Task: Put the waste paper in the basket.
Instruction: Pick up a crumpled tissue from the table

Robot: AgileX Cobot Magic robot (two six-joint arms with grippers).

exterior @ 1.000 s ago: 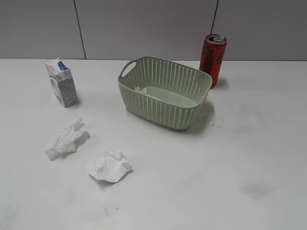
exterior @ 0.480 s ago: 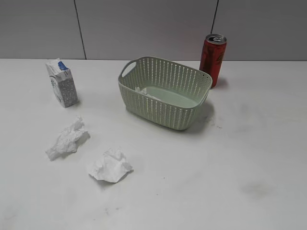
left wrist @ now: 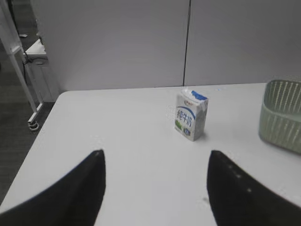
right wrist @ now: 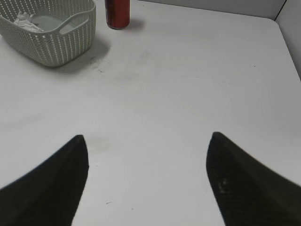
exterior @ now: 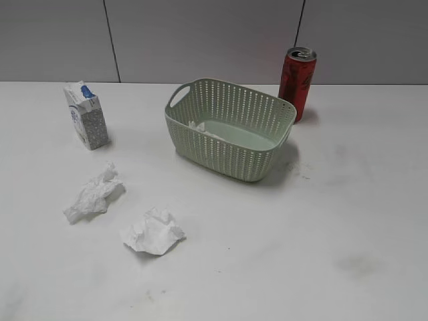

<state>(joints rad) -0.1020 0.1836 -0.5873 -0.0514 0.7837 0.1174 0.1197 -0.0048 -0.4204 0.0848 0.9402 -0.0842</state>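
Two crumpled white waste papers lie on the white table in the exterior view: one [exterior: 92, 194] at the left, one [exterior: 154, 232] nearer the front. The pale green perforated basket [exterior: 221, 144] stands behind them at the middle, with a bit of white paper [exterior: 200, 129] inside; it also shows in the right wrist view [right wrist: 54, 40] and at the right edge of the left wrist view [left wrist: 282, 117]. Neither gripper shows in the exterior view. My left gripper [left wrist: 155, 160] is open and empty above bare table. My right gripper [right wrist: 146, 146] is open and empty above bare table.
A small milk carton [exterior: 85, 116] stands at the back left, also in the left wrist view [left wrist: 190, 115]. A red can [exterior: 297, 73] stands behind the basket at the right, also in the right wrist view [right wrist: 117, 13]. The table's left edge [left wrist: 33, 150] drops to the floor.
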